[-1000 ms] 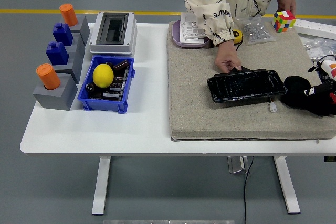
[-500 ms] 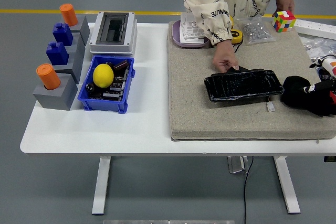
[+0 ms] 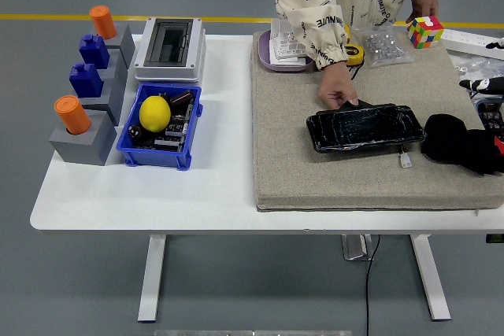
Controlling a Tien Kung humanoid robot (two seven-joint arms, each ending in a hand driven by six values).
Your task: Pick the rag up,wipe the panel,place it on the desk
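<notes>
White table on a grey floor crossed by one yellow line along the top of the frame. One beige mat over the right half. One black panel at centre right, pinned at its upper-left corner by a person's hand. One black rag at far right, next to the right hand; finger state impossible to tell. At left: two orange pegs, two blue blocks, one blue bin, one lemon.

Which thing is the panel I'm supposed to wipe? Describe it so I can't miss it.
Look at the beige felt mat covering the table's right half. Near its middle lies the glossy black rectangular panel, steadied at its far edge by a person's hand. Unlike the soft black rag to its right, it is flat and shiny.
</notes>
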